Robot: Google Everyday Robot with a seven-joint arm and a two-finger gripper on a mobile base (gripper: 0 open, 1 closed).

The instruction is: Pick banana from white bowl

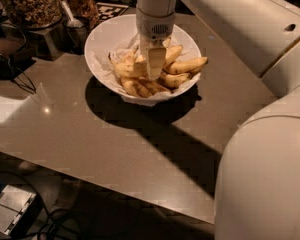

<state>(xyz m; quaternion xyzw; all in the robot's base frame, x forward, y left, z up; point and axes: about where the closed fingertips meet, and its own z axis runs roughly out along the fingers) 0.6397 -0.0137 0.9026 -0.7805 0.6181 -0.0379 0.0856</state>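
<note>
The white bowl stands at the back of the table, lined with crumpled white paper and holding several yellow bananas. A long, gently curved banana with brown speckles lies left of centre, and its right end runs under my gripper. My gripper hangs straight down from the white wrist into the middle of the bowl, right at the bananas. Shorter bananas lie to its right and in front of it.
Glass jars of nuts and snacks and a dark cup with a spoon stand at the back left. My white arm fills the right side. The table's front edge drops to a floor with cables.
</note>
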